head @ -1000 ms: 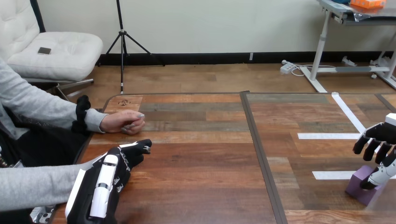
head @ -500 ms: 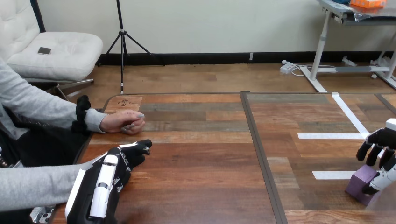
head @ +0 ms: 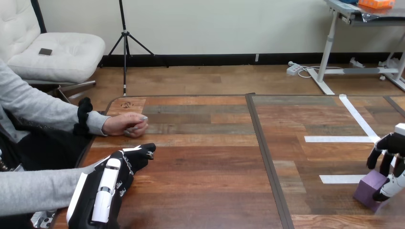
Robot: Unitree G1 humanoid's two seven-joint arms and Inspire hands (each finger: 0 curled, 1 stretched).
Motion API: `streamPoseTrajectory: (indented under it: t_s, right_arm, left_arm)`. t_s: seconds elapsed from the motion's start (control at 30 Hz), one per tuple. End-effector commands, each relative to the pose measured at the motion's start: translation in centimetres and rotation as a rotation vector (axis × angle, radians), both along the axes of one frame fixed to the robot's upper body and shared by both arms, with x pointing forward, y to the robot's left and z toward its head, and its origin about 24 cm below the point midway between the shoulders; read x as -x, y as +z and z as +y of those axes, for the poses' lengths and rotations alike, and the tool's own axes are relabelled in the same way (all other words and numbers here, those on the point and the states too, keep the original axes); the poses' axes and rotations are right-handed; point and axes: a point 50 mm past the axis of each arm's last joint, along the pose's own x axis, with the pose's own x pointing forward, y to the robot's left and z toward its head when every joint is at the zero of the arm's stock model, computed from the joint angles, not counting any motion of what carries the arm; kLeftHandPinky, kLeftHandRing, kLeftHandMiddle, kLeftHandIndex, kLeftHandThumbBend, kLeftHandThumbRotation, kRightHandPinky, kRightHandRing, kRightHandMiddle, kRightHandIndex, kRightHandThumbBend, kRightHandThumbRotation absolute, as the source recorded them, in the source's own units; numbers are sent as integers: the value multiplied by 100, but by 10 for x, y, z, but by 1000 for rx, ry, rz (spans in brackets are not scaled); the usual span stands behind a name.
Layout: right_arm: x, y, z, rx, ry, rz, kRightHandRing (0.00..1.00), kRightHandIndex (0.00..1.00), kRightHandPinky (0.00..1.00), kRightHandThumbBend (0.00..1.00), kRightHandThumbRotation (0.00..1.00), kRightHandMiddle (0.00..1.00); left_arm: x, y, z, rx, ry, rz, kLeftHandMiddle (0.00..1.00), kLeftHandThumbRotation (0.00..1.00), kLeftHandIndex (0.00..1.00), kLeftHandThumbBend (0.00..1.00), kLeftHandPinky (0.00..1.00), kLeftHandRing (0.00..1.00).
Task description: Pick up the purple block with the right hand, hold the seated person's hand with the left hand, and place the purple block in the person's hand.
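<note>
Shifted toward the right edge and a little lower over the past second: right hand, at mid-right of the frame and partly cut off by that edge. Nothing else moved in that time.

Table: wooden, filling the lower half of the frame, split by a dark seam running from upper centre down to bottom centre. White tape in strips on the right part.

Left hand: lower left, held back-up well above the wood and pointing up and right. Fingers nearly straight and relaxed, with nothing in them. Near the person's hand, but apart from it, with a band of bare wood between.

Person's hand: left of centre, near the table's far left corner. Resting on the wood, loosely closed, nothing visible in it.

Right hand: hanging over the block, reaching down onto its top and right side. Cannot tell whether the block is gripped or only touched.

Block: purple, lower right, standing on the table just below the nearest tape strip. Well apart from the person's hand, at the opposite side of the frame.
</note>
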Motion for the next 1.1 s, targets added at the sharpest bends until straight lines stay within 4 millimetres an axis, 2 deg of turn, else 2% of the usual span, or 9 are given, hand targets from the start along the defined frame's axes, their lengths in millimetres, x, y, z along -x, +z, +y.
streamPoseTrajectory:
  t_s: [0.0, 0.13, 0.33, 0.7, 1.07]
  right_arm:
    - [-13, 17, 6, 14, 38, -86, 48, 58, 39, 100, 3, 54]
    - [-13, 14, 7, 2, 36, -87, 48, 56, 41, 100, 1, 53]
    - [-12, 8, 8, -1, 49, -107, 45, 53, 38, 100, 0, 50]
    - [-10, 0, 10, 10, 87, -166, 36, 46, 29, 95, 0, 43]
    - [-9, -3, 10, -1, 107, -208, 35, 44, 29, 93, 0, 42]
  left_arm:
    - [-14, 22, -5, 8, -5, -122, 75, 100, 54, 0, 85, 82]
    - [-14, 22, -5, 3, -4, -120, 75, 100, 54, 0, 85, 82]
    - [-14, 22, -5, 10, -16, -128, 75, 100, 54, 2, 85, 82]
    - [-14, 21, -4, 24, -28, -143, 78, 100, 55, 5, 96, 86]
    - [-14, 22, -4, 22, -23, -152, 78, 100, 55, 7, 99, 85]
